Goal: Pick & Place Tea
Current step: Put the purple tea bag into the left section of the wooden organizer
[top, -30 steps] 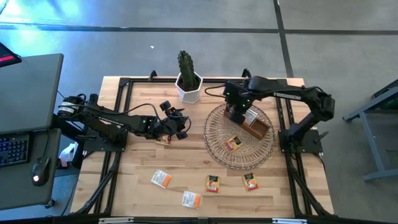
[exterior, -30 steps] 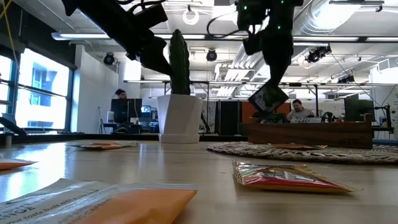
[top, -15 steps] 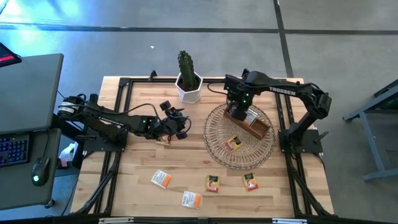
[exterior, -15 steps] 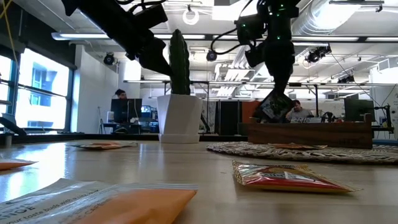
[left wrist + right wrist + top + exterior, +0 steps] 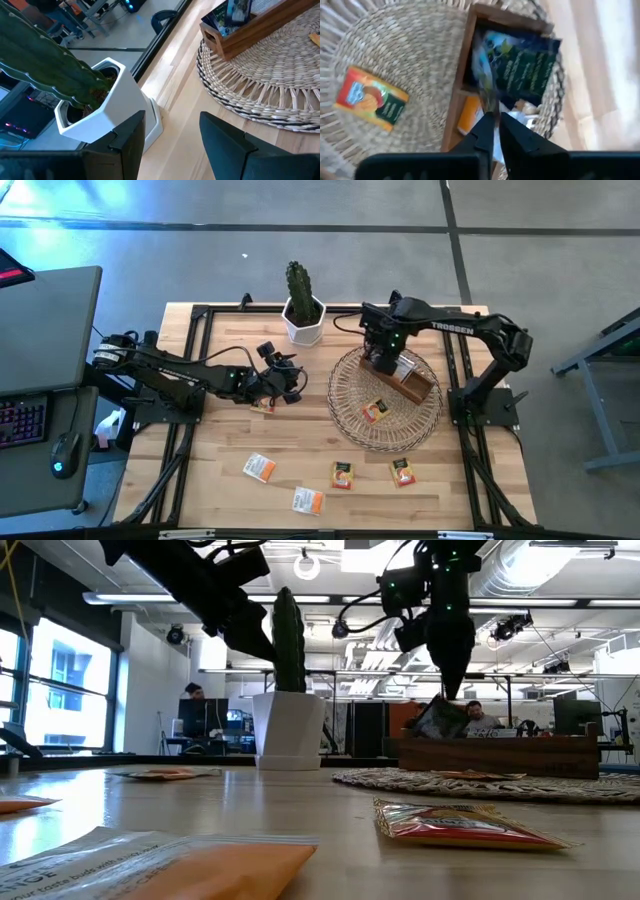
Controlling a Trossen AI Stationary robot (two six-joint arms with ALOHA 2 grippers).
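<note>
While over box (image 5: 407, 380), R gripper (image 5: 494, 120) w/ sachet (image 5: 520, 67).

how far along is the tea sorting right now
Done: the wooden box on the wicker tray already holds some sachets. In hand: the right gripper sits over the box's end compartment with a dark sachet lying partly in it; whether it is released is unclear. Left: one sachet on the tray, four on the table's near side and one under the left gripper, which hovers open.
</note>
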